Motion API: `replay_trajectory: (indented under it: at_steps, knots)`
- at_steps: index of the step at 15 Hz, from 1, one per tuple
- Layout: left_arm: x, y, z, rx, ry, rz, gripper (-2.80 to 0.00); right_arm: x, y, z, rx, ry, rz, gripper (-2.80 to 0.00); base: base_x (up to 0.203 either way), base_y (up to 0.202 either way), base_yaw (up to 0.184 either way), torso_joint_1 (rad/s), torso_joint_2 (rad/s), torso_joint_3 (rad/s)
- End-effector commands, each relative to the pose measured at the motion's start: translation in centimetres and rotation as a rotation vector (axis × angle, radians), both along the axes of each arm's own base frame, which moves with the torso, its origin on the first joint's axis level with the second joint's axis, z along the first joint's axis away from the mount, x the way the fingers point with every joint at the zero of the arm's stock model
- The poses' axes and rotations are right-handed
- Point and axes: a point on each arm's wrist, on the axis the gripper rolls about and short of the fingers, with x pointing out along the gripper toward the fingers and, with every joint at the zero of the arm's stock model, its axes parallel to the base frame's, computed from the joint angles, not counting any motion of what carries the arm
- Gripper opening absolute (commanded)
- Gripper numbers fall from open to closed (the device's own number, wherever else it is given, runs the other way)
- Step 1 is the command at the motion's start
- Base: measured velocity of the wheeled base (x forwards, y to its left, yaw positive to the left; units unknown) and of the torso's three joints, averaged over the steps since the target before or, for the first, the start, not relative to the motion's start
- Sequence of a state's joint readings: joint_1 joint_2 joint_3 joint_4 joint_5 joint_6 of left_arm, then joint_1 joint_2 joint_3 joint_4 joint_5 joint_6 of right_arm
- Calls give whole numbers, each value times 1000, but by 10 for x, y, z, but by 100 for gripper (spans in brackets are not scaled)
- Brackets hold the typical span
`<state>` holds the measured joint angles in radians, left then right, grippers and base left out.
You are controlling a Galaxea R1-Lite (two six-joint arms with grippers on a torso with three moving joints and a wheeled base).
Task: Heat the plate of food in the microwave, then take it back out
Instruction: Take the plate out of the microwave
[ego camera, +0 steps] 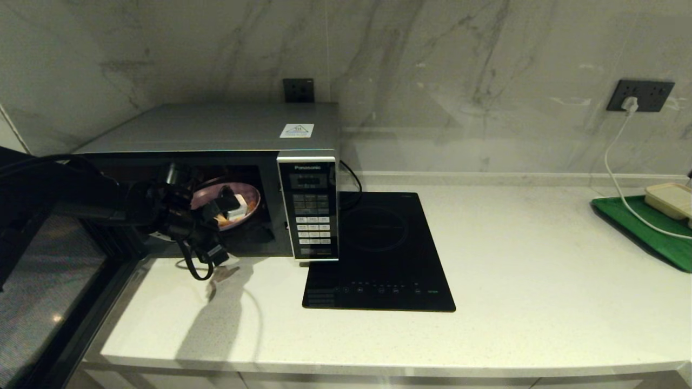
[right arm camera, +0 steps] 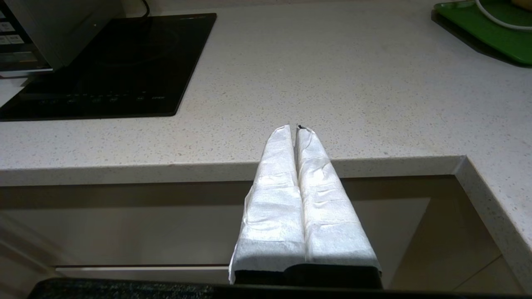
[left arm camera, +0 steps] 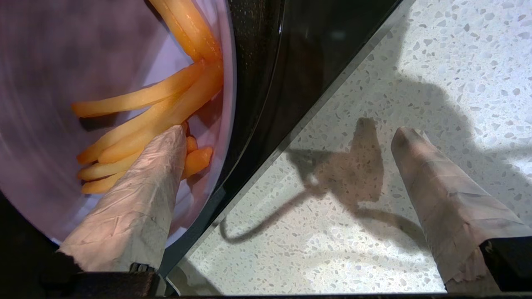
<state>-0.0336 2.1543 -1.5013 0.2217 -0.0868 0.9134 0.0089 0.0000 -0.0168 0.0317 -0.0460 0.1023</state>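
Note:
The silver microwave (ego camera: 216, 127) stands with its door (ego camera: 54, 281) swung open to the left. The lilac plate (ego camera: 248, 195) with orange-yellow fries (left arm camera: 158, 108) sits inside the cavity and looks tilted. My left gripper (ego camera: 227, 232) is at the cavity mouth, open wide. In the left wrist view this gripper (left arm camera: 291, 133) has one wrapped finger (left arm camera: 137, 207) lying over the plate (left arm camera: 41, 83) against the fries. The other finger (left arm camera: 440, 195) hangs over the speckled counter outside the oven. My right gripper (right arm camera: 297, 128) is shut and empty, parked raised before the counter's front edge, out of the head view.
A flat black induction hob (ego camera: 378, 254) lies just right of the microwave's keypad panel (ego camera: 312, 210). At the far right a green tray (ego camera: 649, 227) carries a beige lidded box (ego camera: 670, 199). A white cable (ego camera: 621, 178) runs to it from the wall socket.

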Motion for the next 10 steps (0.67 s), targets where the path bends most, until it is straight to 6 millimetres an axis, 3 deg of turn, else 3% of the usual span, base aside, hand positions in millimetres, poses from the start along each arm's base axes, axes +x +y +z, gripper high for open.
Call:
replay_trajectory:
  at_steps: [1, 10]
  knots:
    - [1, 0, -4, 0, 10, -3, -280, 0, 0, 0, 0, 0, 0, -280, 0, 0, 0, 0, 0, 0]
    - [2, -1, 3, 0, -24, -4, -280, 0, 0, 0, 0, 0, 0, -280, 0, 0, 0, 0, 0, 0]
